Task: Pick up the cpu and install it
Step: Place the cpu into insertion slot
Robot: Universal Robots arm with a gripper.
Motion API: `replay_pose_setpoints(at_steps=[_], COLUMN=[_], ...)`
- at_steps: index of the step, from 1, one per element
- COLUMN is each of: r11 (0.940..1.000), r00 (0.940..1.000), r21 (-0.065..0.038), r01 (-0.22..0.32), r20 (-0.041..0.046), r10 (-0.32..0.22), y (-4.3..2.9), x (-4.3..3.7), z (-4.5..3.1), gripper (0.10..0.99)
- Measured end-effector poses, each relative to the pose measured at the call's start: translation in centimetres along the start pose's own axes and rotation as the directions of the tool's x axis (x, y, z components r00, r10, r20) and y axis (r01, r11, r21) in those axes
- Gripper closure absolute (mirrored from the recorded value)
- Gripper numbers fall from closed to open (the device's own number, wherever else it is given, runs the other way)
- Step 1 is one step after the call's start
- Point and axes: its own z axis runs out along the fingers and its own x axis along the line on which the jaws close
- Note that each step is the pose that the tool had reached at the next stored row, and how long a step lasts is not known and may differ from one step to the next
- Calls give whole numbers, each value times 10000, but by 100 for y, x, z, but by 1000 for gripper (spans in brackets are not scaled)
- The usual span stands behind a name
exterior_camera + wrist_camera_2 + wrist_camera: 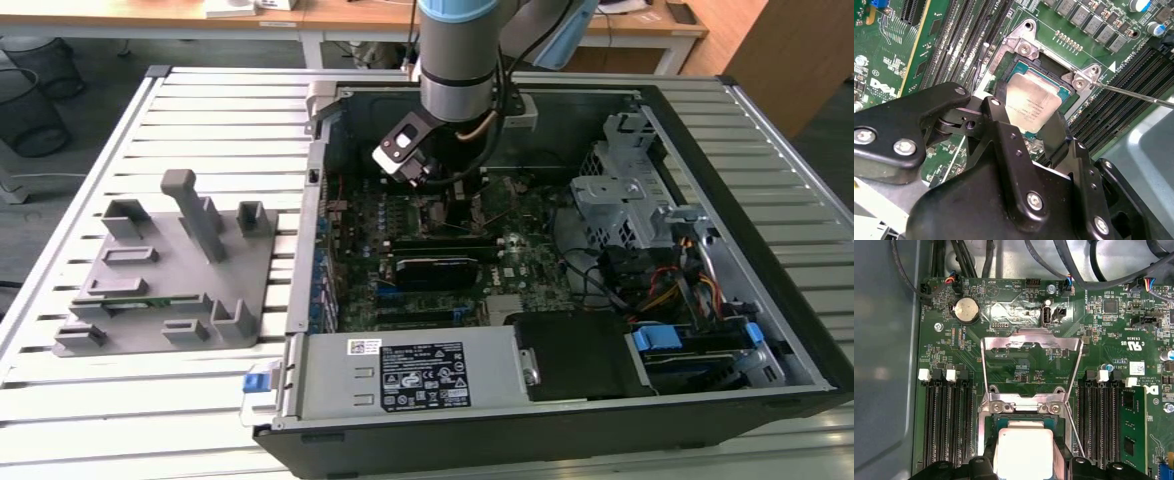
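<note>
Gripper [1024, 471] is low over the motherboard [521, 265], upper middle of the exterior view, inside the open computer case [534, 440]. In both wrist views its fingers close on two opposite edges of the cpu [1034, 102]. The cpu lies within the socket frame [1021, 402]; fully seated or not, cannot tell. Load plate [1029, 342] stands open.

Soft, even light brightens the slatted table [80, 120] at nine o'clock in the exterior view, the case [561, 435] lies shadowed inside, and the cpu [1031, 102] [1023, 452] gleams pale in both wrist views.
</note>
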Motion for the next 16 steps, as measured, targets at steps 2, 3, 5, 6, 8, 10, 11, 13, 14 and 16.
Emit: replay_pose_setpoints(at_steps=[2, 3, 5, 6, 8, 10, 11, 13, 14, 16], r11=[10000, 10000, 10000, 10000, 10000, 10000, 10000, 10000, 10000, 10000], r00=[10000, 10000, 10000, 10000, 10000, 10000, 10000, 10000, 10000, 10000], r21=[-4, -2, 1, 2, 2, 1, 3, 7, 9, 19], r01=[0, 0, 0, 1, 1, 0, 0, 0, 0, 1], r20=[-6, -4, 1, 3, 3, 1, 1, 1, 2, 1], r10=[0, 0, 0, -1, -1, 0, 0, 0, 0, -1], y=[1, 1, 0, 0, 1, 3, 4, 5, 6, 7], x=[1, 1, 0, 0, -1, -1, -1, -1, -1, -2], z=[3, 3, 1, -1, -24, -56, -71, -92, -104, -129], gripper=[553, 553, 490, 490, 490, 490, 490, 490, 502, 502])
